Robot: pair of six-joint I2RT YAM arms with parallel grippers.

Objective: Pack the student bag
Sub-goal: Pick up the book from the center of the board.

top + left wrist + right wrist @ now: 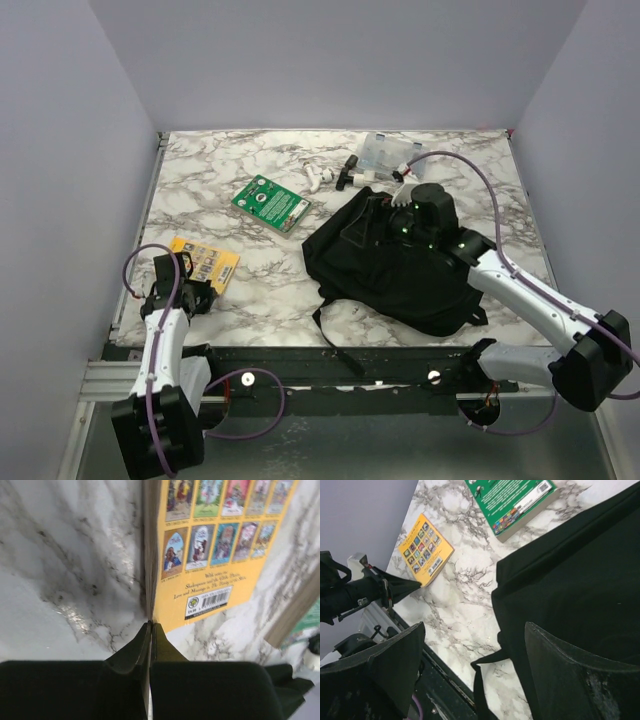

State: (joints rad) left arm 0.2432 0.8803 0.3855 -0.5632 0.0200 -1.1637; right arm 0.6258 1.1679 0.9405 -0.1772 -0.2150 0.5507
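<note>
The student bag [400, 275] [580, 580] is a black backpack lying flat on the marble, right of centre, a strap trailing to the near edge. My right gripper [385, 218] [474, 627] hovers open above its left part with nothing between its fingers. A yellow book [208, 263] [215, 545] [425, 547] lies at the near left. My left gripper [190, 290] [151, 626] is shut, and its tips touch the book's near corner. I see the corner pinched between them.
A green book [271, 203] [512, 500] lies at mid-table. A clear plastic box [385, 150], small white items [320, 178] and a black item [350, 175] sit at the back. The black rail [330, 365] runs along the near edge.
</note>
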